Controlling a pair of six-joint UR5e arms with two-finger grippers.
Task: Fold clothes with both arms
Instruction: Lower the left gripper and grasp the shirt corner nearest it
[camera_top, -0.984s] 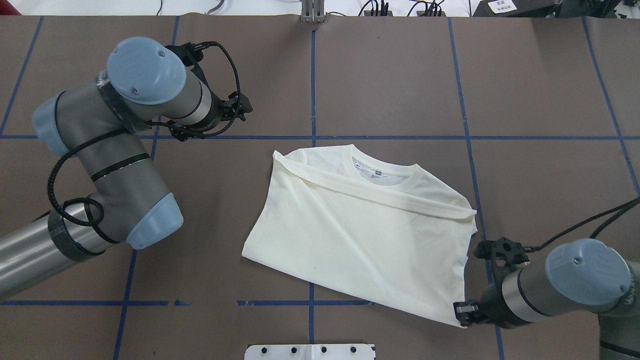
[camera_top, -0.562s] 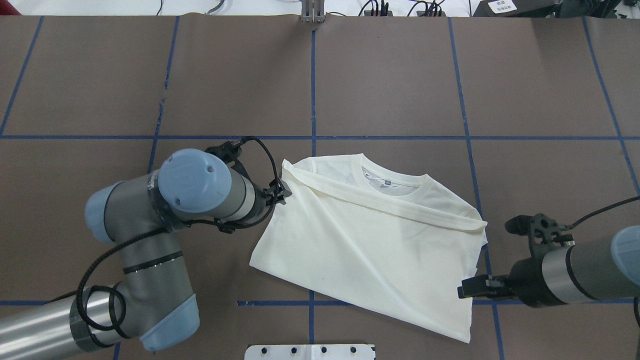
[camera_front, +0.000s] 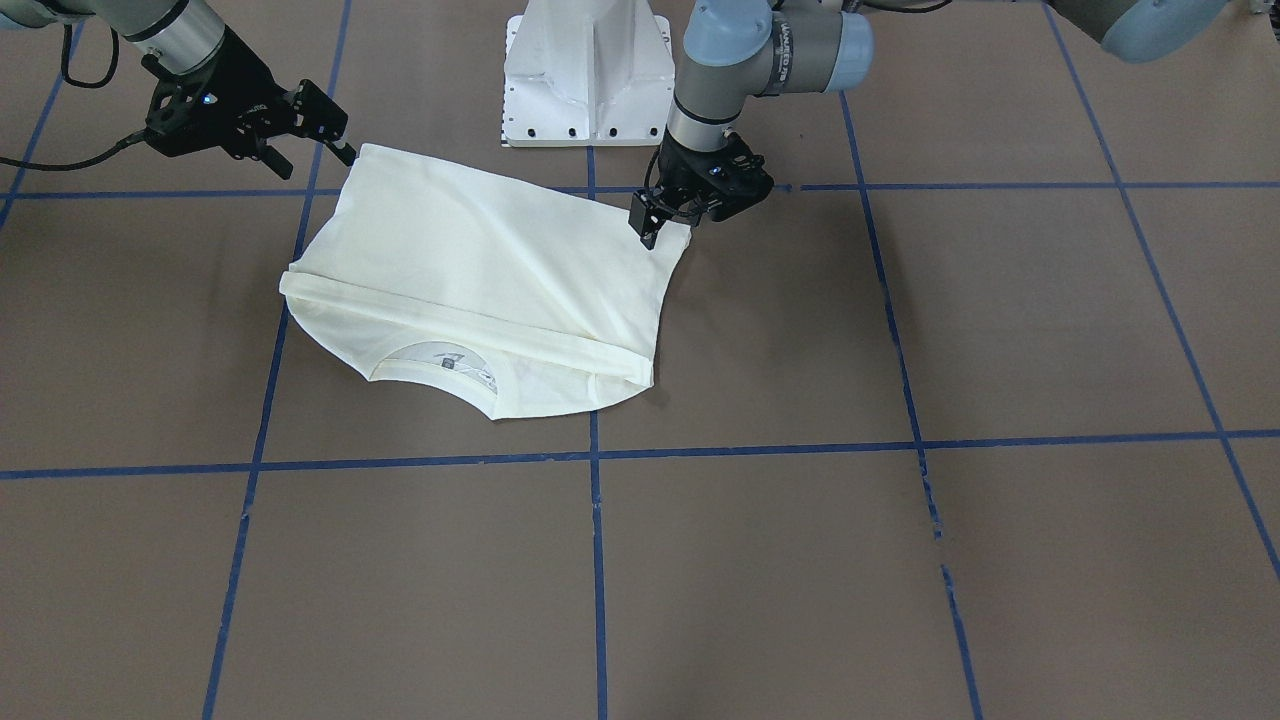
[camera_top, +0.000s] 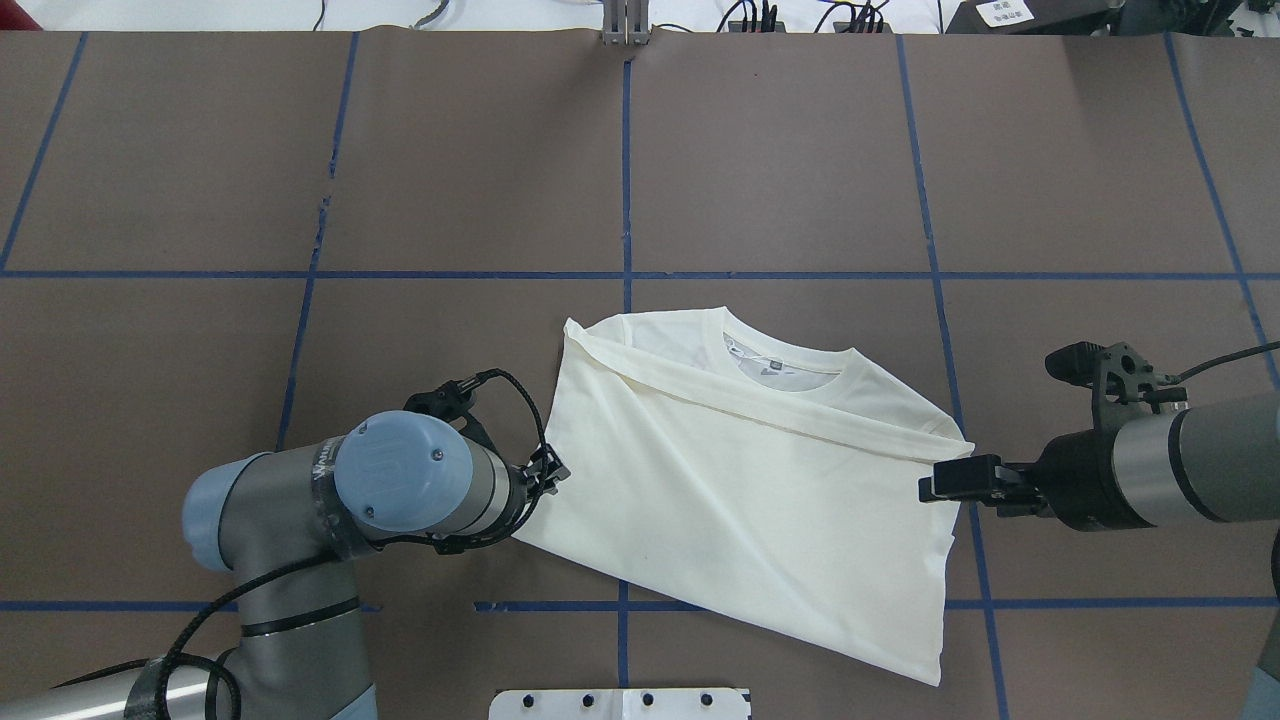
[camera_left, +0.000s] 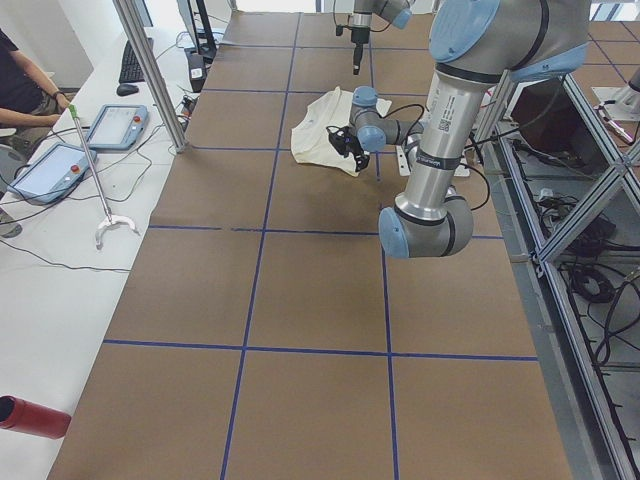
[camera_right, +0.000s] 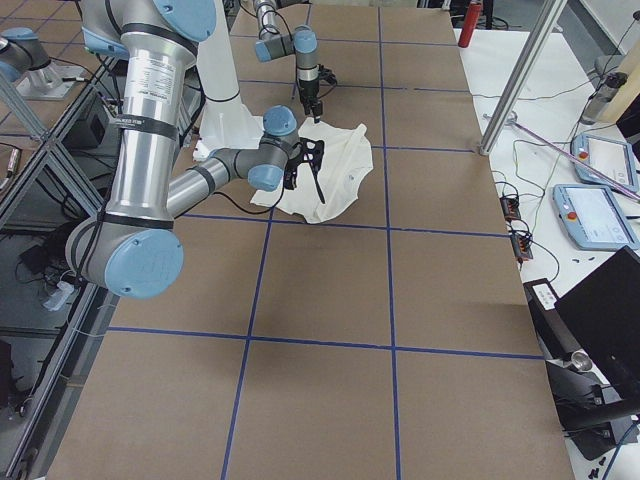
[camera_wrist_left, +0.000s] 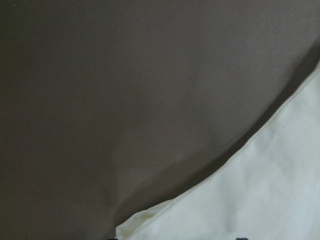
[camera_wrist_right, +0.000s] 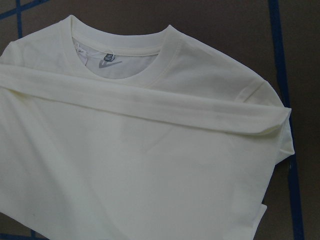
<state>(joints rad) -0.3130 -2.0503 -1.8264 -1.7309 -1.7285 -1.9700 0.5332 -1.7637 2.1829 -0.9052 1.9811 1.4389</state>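
The cream-white clothes (camera_top: 740, 490) lie folded on the brown table, plain side up, collar (camera_top: 790, 362) toward the far side and the hem laid across below it. My left gripper (camera_top: 548, 478) hangs low at the shirt's near-left edge, open. In the front view its fingers (camera_front: 643, 222) straddle that corner. The left wrist view shows only the shirt's corner (camera_wrist_left: 240, 200) on bare table. My right gripper (camera_top: 942, 481) hovers open just off the shirt's right edge, holding nothing. It looks down on the collar and hem fold (camera_wrist_right: 150, 107).
The white pedestal base (camera_top: 620, 703) stands at the near table edge, just behind the shirt. Blue tape lines (camera_top: 627, 150) divide the brown tabletop into squares. A side bench (camera_left: 60, 170) holds tablets and cables, with a person seated beside it.
My left arm swung in from the far left down to the shirt's near-left edge. My right gripper released the near-right corner and drew back along the right edge. The shirt shifted slightly right.
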